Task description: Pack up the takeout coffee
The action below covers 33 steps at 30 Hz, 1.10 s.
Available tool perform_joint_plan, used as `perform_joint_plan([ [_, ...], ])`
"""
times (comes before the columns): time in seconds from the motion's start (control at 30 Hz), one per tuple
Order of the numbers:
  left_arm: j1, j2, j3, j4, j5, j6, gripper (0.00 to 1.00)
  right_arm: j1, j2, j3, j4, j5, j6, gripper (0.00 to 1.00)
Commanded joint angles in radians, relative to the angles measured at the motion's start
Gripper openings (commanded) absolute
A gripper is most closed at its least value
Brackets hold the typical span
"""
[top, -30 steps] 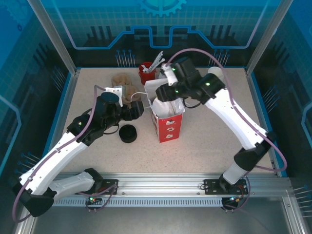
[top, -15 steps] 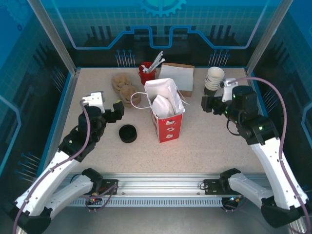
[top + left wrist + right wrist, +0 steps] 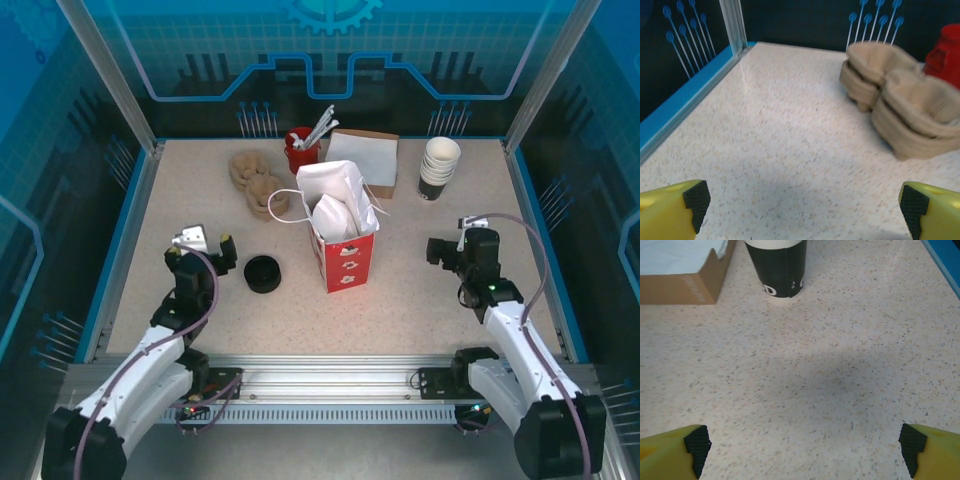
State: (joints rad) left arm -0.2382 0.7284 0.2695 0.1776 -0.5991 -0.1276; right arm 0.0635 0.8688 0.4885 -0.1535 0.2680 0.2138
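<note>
The left gripper [image 3: 207,247] and the right gripper [image 3: 462,250] both stand with fingers wide apart, holding nothing. The left is at the bag's [image 3: 345,262] 9 o'clock, the right at its 3 o'clock, both well apart from it. White paper [image 3: 338,215] fills the bag's mouth; whether the coffee sits beneath it cannot be told.

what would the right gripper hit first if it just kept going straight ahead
Probably the stack of cups, standing slightly left of centre ahead of the right gripper, with bare table between. Depth is hard to judge.
</note>
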Motion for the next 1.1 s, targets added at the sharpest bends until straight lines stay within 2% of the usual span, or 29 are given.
perform_joint_plan([
  [0.0, 0.064, 0.087, -0.061, 0.244, 0.085, 0.028, 0.99, -0.015, 0.057, -0.063, 0.345, 0.028, -0.059, 1.00],
  [0.1, 0.126, 0.246, -0.060, 0.334, 0.166, 0.023, 0.99, -0.015, 0.160, -0.097, 0.494, -0.008, -0.095, 1.00],
  [0.2, 0.143, 0.370, -0.024, 0.413, 0.205, 0.058, 0.99, -0.017, 0.288, -0.114, 0.652, -0.018, -0.130, 1.00],
  [0.3, 0.163, 0.466, -0.021, 0.561, 0.252, 0.068, 0.99, -0.028, 0.419, -0.110, 0.783, -0.046, -0.140, 1.00],
  [0.47, 0.175, 0.590, 0.013, 0.689, 0.328, 0.132, 0.99, -0.029, 0.524, -0.070, 0.841, -0.140, -0.160, 1.00],
  [0.63, 0.191, 0.731, 0.037, 0.796, 0.395, 0.132, 0.99, -0.018, 0.612, -0.119, 1.004, -0.207, -0.203, 1.00],
  [0.77, 0.191, 0.830, 0.056, 0.859, 0.418, 0.149, 0.99, -0.004, 0.634, -0.059, 0.907, -0.222, -0.225, 1.00],
  [0.8, 0.194, 0.809, 0.077, 0.776, 0.426, 0.138, 0.99, -0.005, 0.638, -0.059, 0.916, -0.221, -0.224, 1.00],
  [0.9, 0.202, 0.815, 0.111, 0.725, 0.417, 0.125, 0.99, -0.004, 0.636, -0.059, 0.910, -0.219, -0.226, 1.00],
  [1.07, 0.205, 0.820, 0.108, 0.745, 0.418, 0.126, 0.99, -0.007, 0.636, -0.057, 0.909, -0.222, -0.224, 1.00],
])
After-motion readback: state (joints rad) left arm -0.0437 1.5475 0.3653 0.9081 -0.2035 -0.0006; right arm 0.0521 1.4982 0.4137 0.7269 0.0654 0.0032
